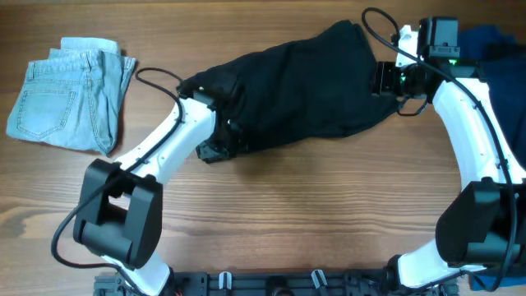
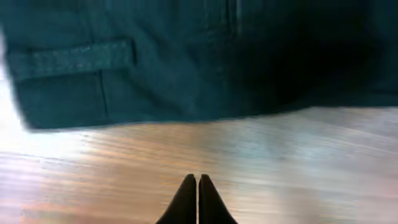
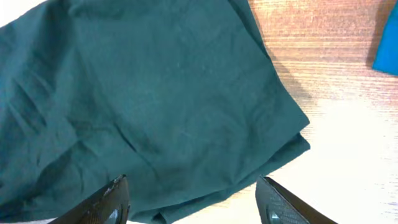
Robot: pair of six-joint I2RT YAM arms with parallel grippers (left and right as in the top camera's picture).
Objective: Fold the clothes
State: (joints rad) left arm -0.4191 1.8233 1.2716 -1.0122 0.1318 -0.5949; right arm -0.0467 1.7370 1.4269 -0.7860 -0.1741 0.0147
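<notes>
The clothes in play are wide black shorts [image 1: 304, 82] spread across the middle of the wooden table. My left gripper [image 1: 212, 153] hovers at their lower left edge. In the left wrist view its fingertips [image 2: 198, 182] are pressed together with nothing between them, over bare wood, just short of the shorts' hem and a belt loop [image 2: 68, 57]. My right gripper [image 1: 380, 80] is at the shorts' right end. It stands open [image 3: 196, 200] in the right wrist view, its fingers well above the black fabric [image 3: 155, 93], not pinching it.
Folded light-blue denim shorts [image 1: 70, 94] lie at the far left. Blue and navy garments [image 1: 501, 57] are piled at the far right, and a blue corner [image 3: 387, 43] shows in the right wrist view. Bare wood [image 1: 312, 205] fills the front of the table.
</notes>
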